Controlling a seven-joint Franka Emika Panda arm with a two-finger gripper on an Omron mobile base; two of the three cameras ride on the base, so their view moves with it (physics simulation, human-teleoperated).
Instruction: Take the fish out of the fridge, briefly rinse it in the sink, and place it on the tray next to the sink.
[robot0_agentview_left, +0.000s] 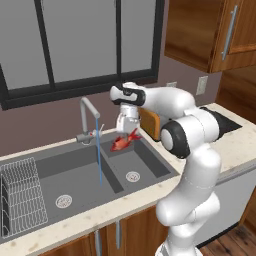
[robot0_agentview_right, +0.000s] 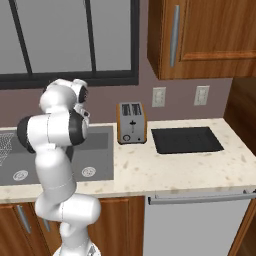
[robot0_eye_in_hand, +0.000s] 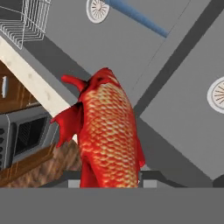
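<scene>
Over sink (robot0_agentview_left: 75, 170) | arm bent, jaws down (clamping fish (robot0_agentview_left: 125, 140))

A dark-framed window (robot0_agentview_left: 75, 45) above a speckled counter (robot0_agentview_right: 190, 167), wooden cabinets (robot0_agentview_right: 200, 37) overhead.
</scene>
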